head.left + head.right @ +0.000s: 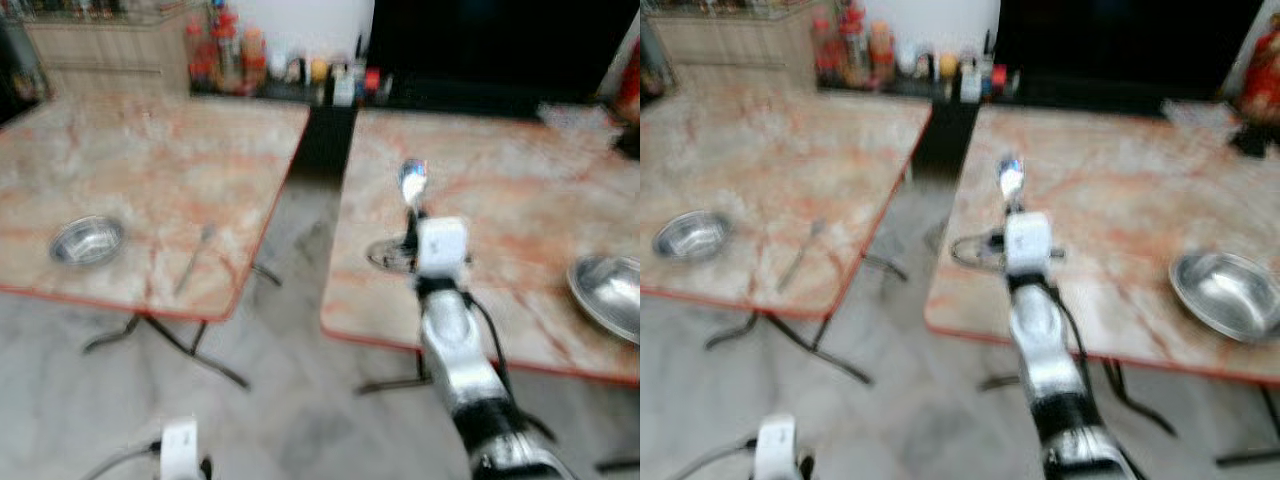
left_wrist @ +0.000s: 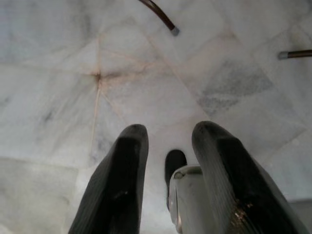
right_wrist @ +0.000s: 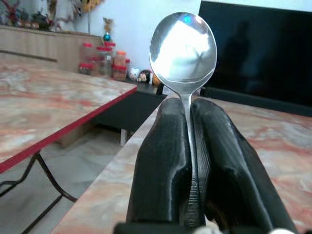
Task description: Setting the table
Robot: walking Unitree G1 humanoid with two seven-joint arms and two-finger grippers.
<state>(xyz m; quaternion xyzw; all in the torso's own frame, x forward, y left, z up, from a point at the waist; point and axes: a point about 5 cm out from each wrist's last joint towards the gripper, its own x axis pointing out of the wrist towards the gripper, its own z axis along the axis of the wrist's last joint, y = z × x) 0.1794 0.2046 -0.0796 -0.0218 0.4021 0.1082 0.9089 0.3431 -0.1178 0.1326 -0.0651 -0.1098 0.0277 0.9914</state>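
Note:
My right gripper (image 3: 189, 108) is shut on the handle of a steel spoon (image 3: 183, 48), which stands upright with its bowl above the fingertips. In the head views the spoon (image 1: 412, 180) and gripper (image 1: 416, 218) hover over the near left part of the right marble table (image 1: 520, 200). A steel bowl (image 1: 608, 295) sits near that table's front edge. The left marble table (image 1: 150, 170) carries a small steel bowl (image 1: 88, 240) and a thin utensil (image 1: 193, 258) lying beside it. My left gripper (image 2: 169, 139) hangs low over the floor, open and empty.
A strip of pale stone floor (image 1: 300, 270) runs between the two red-edged tables, with metal table legs (image 1: 165, 335) underneath. Jars and bottles (image 1: 225, 50) line the back beside a large black screen (image 1: 490, 45). The head views are blurred.

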